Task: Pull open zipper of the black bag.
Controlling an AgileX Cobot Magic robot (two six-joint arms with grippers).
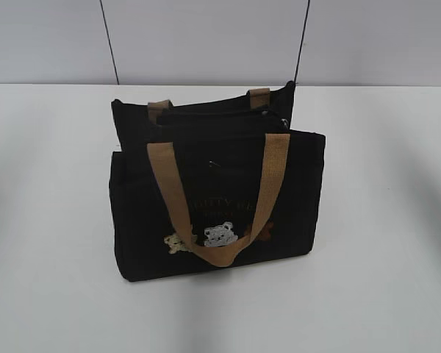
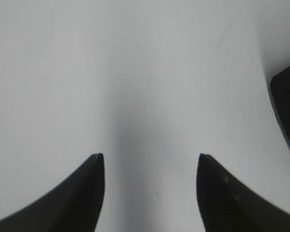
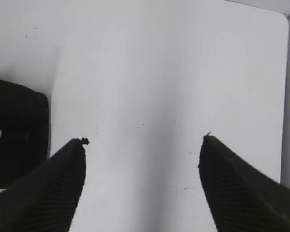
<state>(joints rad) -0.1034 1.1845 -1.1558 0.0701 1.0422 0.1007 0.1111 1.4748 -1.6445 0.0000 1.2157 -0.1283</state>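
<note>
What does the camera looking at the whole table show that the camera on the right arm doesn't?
Only the table camera shows the whole black bag: its tan handles, the little bear patches and the zipper along the top. No arm appears there.

Only the right arm camera shows the right gripper, its two dark fingers spread apart over bare table, holding nothing.

Both show the white table and the bag, though the arm camera catches just a black corner of it at its left edge.

The bag (image 1: pixel 217 198) stands mid-table (image 1: pixel 51 294), the only obstacle; bare surface lies open to its left, right and front edges. A tan handle (image 1: pixel 176 198) droops over its front face.
</note>
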